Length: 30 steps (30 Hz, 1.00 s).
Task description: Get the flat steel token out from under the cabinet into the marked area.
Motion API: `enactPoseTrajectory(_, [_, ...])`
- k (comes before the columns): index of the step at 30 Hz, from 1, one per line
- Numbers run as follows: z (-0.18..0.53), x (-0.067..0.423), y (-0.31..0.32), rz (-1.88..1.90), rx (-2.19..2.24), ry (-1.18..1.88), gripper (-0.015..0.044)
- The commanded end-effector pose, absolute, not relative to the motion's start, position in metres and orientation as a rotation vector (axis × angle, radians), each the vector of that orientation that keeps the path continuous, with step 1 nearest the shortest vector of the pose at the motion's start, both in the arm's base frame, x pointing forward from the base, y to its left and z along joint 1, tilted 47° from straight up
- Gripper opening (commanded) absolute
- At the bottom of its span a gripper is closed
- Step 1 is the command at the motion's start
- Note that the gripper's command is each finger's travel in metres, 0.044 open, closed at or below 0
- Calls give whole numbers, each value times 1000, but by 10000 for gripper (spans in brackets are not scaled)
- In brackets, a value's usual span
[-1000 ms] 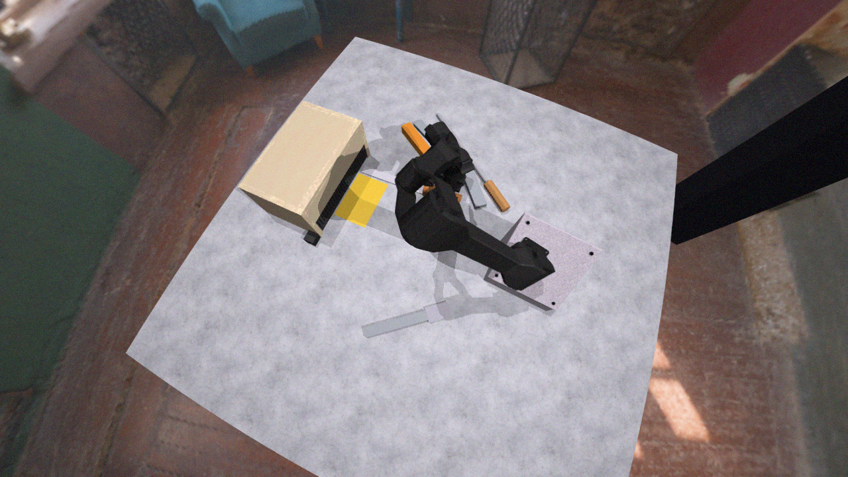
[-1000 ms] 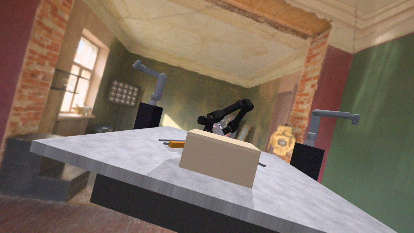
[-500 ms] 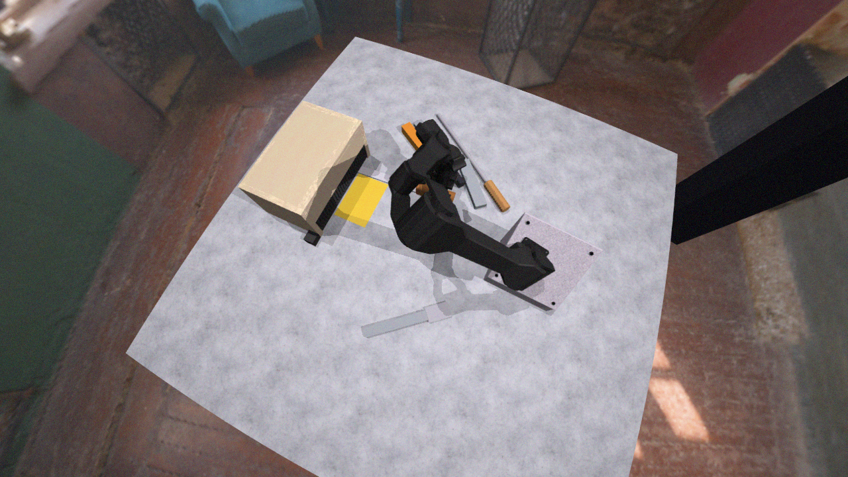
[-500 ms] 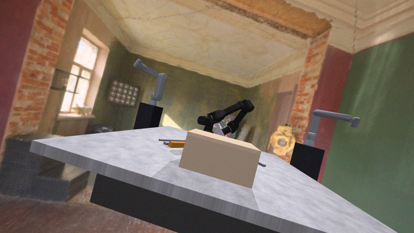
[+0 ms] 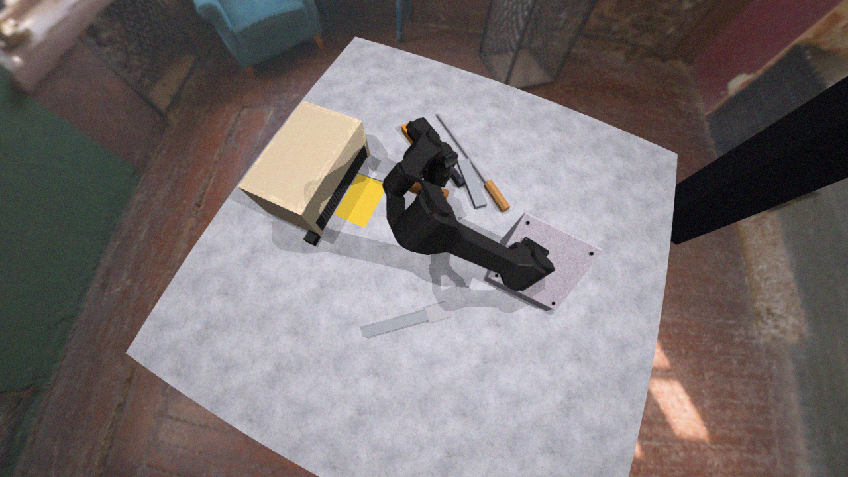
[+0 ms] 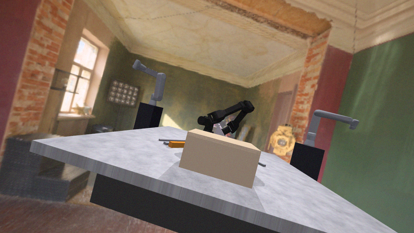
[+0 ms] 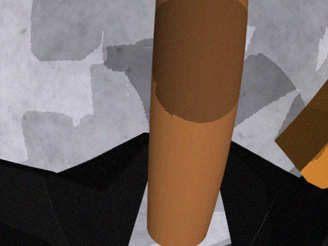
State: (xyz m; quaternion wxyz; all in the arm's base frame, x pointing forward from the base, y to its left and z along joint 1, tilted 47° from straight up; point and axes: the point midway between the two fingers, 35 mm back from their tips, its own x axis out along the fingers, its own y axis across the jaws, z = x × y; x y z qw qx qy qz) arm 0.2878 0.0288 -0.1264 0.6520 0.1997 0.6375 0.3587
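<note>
Teal armchair (image 5: 260, 26), wire cage (image 5: 530, 41) on brick floor beyond table.

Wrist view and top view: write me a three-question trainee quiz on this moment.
1. True or false: the gripper is shut on the round orange handle.
2. The yellow marked area lies: A) before the cabinet's slotted side; B) on the arm's base plate; C) on top of the cabinet.
3. Yes or no: does a token show on the marked area in the top view?
Key: 1 true; 2 A; 3 no.
</note>
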Motion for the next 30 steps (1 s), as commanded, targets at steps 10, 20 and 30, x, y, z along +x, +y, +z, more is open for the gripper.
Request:
enactPoseTrajectory(10, [-125,306,32,814,453,1446,0])
enactPoseTrajectory(20, [-123,318,35,815,452,1446,0])
enactPoseTrajectory(30, [-121,329,37,815,452,1445,0])
